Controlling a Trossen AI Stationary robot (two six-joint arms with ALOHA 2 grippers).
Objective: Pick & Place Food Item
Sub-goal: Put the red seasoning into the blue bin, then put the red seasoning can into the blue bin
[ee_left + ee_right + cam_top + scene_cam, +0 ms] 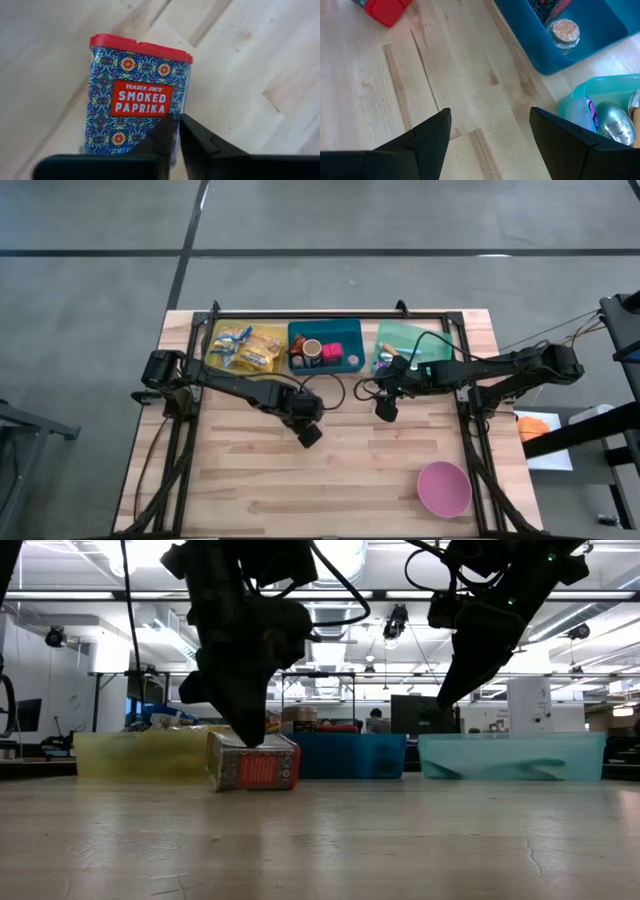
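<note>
**left gripper over the paprika tin, fingers together beside it**

the smoked paprika tin lies on its side on the wooden table, in front of the yellow bin and the blue bin, with its red cap toward the table's open part. the left gripper has its tips at the tin's long side; in the left wrist view the two dark fingers stand almost together, with only a thin slit between them, and the tin is not between them. the low view shows the same arm pressing down at the top of the tin, which rests flat on the table.

the right gripper hangs above bare wood near the teal bin, fingers wide apart and holding nothing. a pink bowl sits well apart, toward the near right corner.

judgement: the step in hand is the grasp, and it looks missed. to do it well, the left fingers would need to part wider than the tin's narrow side, come down astride the body nearer its middle than its end, and close squarely on the flat faces, so the smooth tin neither pivots nor slides out when raised
</note>
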